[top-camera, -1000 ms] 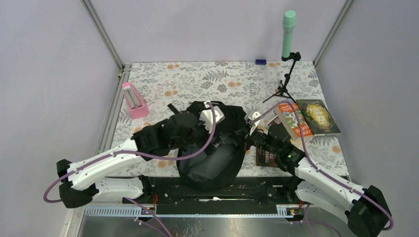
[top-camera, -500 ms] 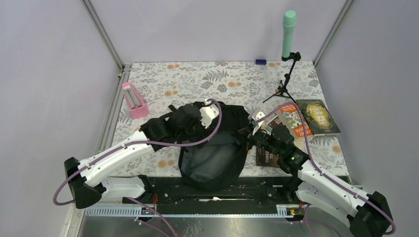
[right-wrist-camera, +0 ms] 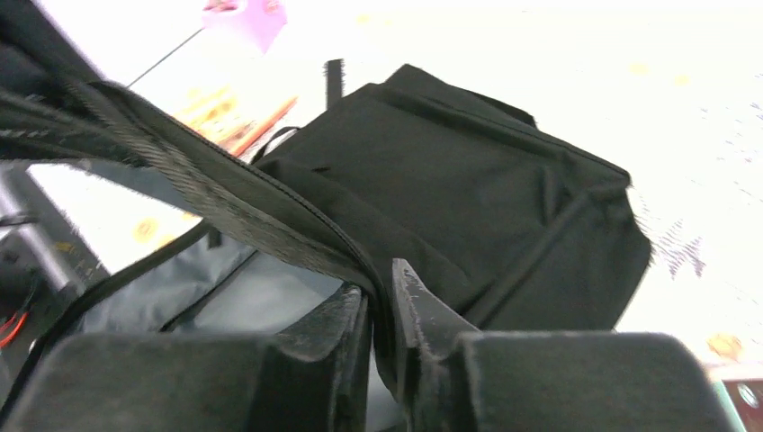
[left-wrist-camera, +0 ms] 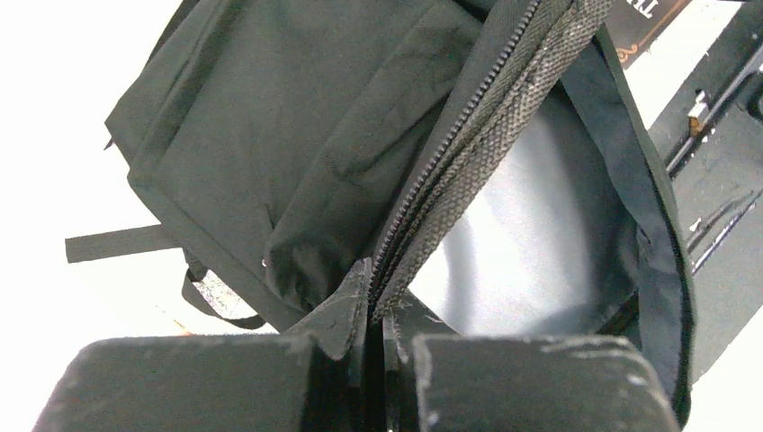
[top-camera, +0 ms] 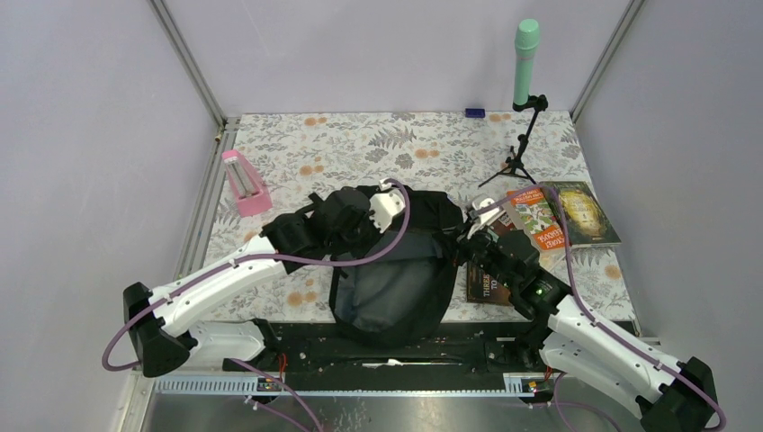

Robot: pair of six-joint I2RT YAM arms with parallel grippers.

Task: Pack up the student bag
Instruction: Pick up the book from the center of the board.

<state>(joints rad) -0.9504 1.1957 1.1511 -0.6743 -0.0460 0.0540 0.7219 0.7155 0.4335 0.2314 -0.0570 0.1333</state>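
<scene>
The student bag (top-camera: 396,288), black with a grey lining, lies at the near middle of the table with its mouth open. My left gripper (top-camera: 389,209) sits at the bag's far rim. In the left wrist view it (left-wrist-camera: 378,297) is shut on the zip edge (left-wrist-camera: 468,135), which runs taut away from the jaws. My right gripper (top-camera: 468,239) is at the bag's right rim. In the right wrist view its fingers (right-wrist-camera: 378,301) stand slightly apart, with the black rim (right-wrist-camera: 270,225) still lying between them and a sliver of lining showing beside it.
Two books (top-camera: 583,211) (top-camera: 535,219) lie at the right, and a brown one (top-camera: 486,283) sits partly under my right arm. A pink holder (top-camera: 243,183) stands at the left. A small tripod with a mint cylinder (top-camera: 525,63) stands at the back right.
My left gripper came down on the bag's far rim and shut on the zip edge. My right gripper's jaws eased apart on the right rim.
</scene>
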